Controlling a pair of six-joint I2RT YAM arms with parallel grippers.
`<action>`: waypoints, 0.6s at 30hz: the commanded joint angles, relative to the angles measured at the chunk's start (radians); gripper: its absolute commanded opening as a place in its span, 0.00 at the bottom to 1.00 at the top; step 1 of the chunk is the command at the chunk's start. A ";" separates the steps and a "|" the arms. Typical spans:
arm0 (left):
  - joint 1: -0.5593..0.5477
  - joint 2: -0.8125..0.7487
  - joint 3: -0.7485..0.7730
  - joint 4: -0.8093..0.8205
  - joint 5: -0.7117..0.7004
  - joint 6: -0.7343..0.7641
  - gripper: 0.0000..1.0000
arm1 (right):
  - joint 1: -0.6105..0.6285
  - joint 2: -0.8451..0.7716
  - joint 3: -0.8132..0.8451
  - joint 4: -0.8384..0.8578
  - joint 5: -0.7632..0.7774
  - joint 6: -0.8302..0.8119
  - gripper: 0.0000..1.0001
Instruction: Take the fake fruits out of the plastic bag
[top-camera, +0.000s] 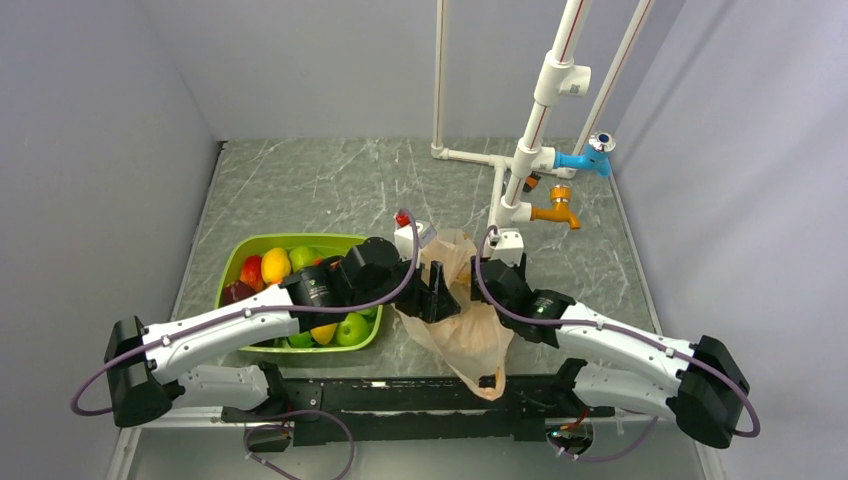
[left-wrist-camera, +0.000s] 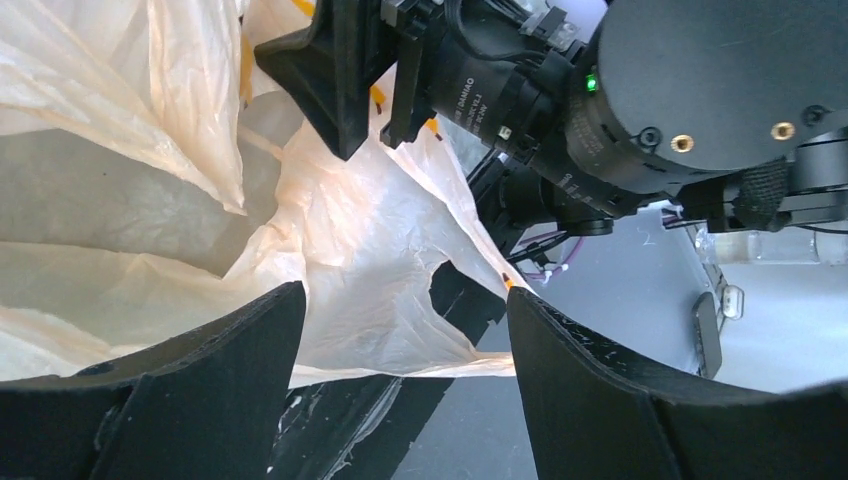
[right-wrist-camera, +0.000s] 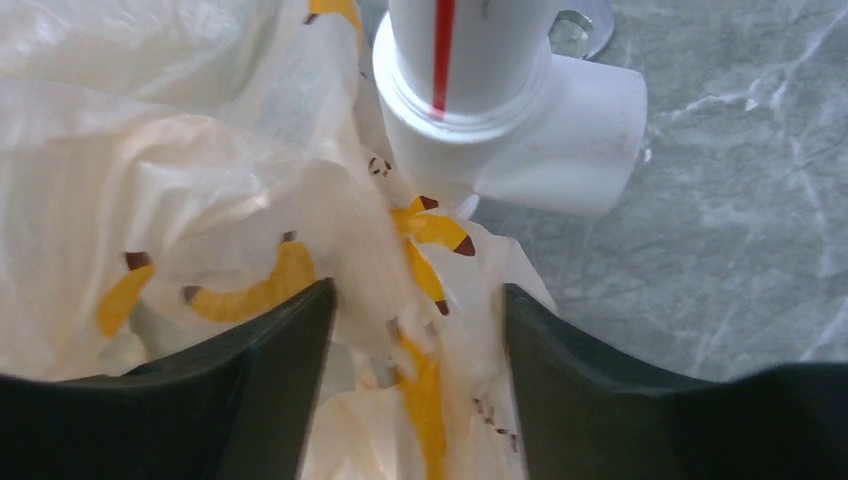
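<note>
The peach-orange plastic bag (top-camera: 465, 325) lies crumpled at the table's near middle, between my two grippers. My left gripper (top-camera: 436, 296) is at its left side. In the left wrist view it (left-wrist-camera: 405, 295) is open, with the bag's (left-wrist-camera: 370, 250) loose edge lying between the jaws. My right gripper (top-camera: 492, 272) is at the bag's far right. In the right wrist view it (right-wrist-camera: 418, 290) is open, with printed film of the bag (right-wrist-camera: 200, 180) between the jaws. No fruit shows inside the bag. The small red thing (top-camera: 402, 217) just beyond the bag is the cable plug on my left gripper's camera.
A green tub (top-camera: 238, 258) left of the bag holds several red, yellow and green fruits. A white pipe frame (top-camera: 540, 150) with a blue tap (top-camera: 590, 158) and an orange tap (top-camera: 555, 212) stands at the back right; one fitting (right-wrist-camera: 500, 110) is close before the right gripper.
</note>
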 joint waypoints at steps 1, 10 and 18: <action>-0.005 -0.002 -0.021 0.048 -0.038 -0.002 0.77 | -0.004 -0.003 0.046 0.111 -0.028 -0.029 0.46; -0.039 0.174 -0.113 0.258 -0.152 -0.093 0.56 | -0.003 -0.106 0.058 0.084 -0.147 -0.016 0.00; -0.048 0.273 -0.154 0.362 -0.322 -0.136 0.55 | -0.003 -0.184 0.029 0.083 -0.199 0.027 0.00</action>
